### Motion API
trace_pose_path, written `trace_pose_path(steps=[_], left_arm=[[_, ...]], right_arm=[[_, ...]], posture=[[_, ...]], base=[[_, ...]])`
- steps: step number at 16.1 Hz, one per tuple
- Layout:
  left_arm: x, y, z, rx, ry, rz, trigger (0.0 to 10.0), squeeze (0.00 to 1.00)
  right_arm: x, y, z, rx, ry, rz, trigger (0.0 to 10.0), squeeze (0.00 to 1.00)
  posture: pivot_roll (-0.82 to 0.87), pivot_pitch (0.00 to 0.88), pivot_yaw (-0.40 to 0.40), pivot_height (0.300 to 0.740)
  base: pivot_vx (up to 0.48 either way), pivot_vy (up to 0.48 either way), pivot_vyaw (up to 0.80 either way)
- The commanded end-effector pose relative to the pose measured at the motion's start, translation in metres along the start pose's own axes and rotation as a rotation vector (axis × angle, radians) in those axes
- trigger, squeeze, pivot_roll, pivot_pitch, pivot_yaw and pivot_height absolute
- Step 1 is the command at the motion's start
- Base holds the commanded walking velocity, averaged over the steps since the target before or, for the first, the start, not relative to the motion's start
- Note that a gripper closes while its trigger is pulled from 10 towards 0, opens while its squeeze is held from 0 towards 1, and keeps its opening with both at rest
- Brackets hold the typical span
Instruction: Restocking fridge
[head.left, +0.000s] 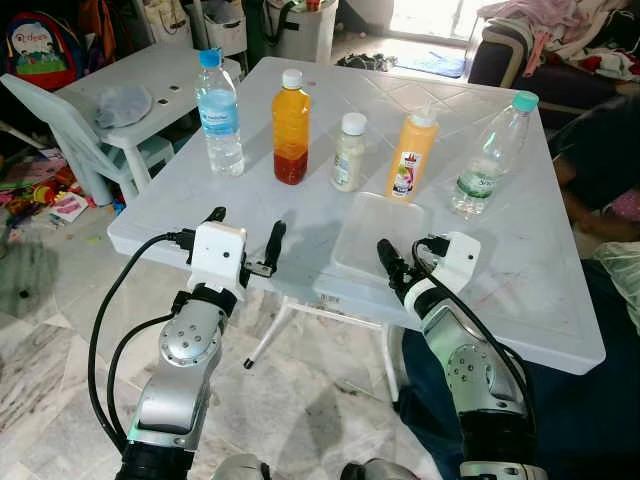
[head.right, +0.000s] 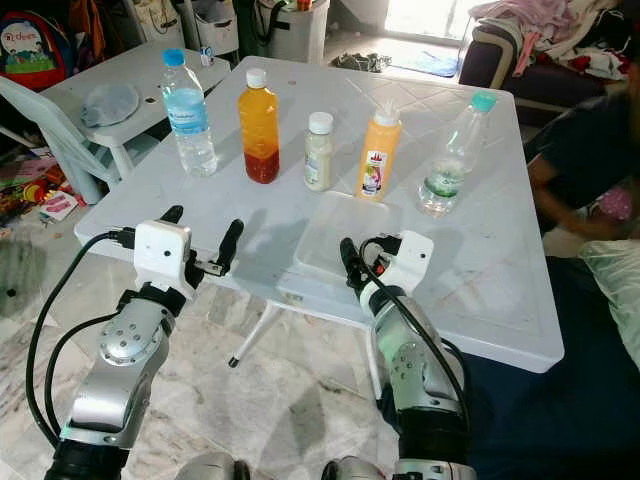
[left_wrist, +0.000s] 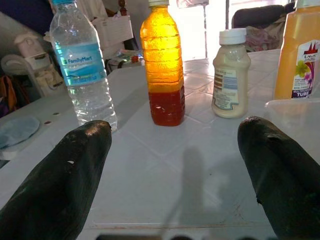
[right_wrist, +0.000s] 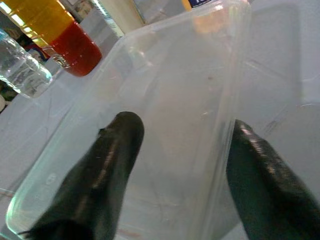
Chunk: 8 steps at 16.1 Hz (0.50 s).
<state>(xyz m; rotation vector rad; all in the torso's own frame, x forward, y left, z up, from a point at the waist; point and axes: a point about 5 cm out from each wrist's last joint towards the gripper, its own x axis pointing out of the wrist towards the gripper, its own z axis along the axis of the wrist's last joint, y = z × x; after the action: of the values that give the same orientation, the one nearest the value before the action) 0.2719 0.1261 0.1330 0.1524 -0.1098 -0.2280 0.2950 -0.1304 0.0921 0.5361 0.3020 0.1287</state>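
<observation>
Five bottles stand in a row across the white table (head.left: 520, 290): a water bottle (head.left: 219, 115) with a blue cap, an orange-and-red juice bottle (head.left: 291, 125), a small cream bottle (head.left: 349, 152), an orange squeeze bottle (head.left: 413, 155) and a clear bottle (head.left: 490, 155) with a teal cap. A clear plastic tray (head.left: 375, 235) lies in front of them. My left gripper (head.left: 245, 232) hovers open at the table's near edge, pointing at the juice bottle (left_wrist: 162, 65). My right gripper (right_wrist: 180, 165) is open at the tray's near end; one finger is over the tray (right_wrist: 165, 90), the other outside its wall.
A smaller white table (head.left: 150, 80) and a plastic chair (head.left: 60, 120) stand to the left, with toys on the floor beside them. A person in dark clothing (head.left: 600, 150) sits at the table's right side. A sofa with clothes is behind.
</observation>
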Motion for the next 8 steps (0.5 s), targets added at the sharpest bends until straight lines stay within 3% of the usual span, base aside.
trace_pose_path(steps=[1,8], left_arm=[[0.0023,-0.0015,0.0048,0.007,-0.013,-0.015,10.0,0.00],[0.0037,-0.0023,0.0057,0.008,-0.018,-0.016,10.0,0.00]], right_arm=[[-0.0001,-0.0052,-0.0041,0.025,0.032,-0.028,0.0,0.00],[0.0008,-0.0143,-0.0018,0.090,0.036,-0.080,0.0,0.00]], posture=[[0.11,0.028,-0.026,0.740],[0.11,0.029,-0.027,0.740]], base=[[0.000,0.000,0.00],[0.000,0.000,0.00]])
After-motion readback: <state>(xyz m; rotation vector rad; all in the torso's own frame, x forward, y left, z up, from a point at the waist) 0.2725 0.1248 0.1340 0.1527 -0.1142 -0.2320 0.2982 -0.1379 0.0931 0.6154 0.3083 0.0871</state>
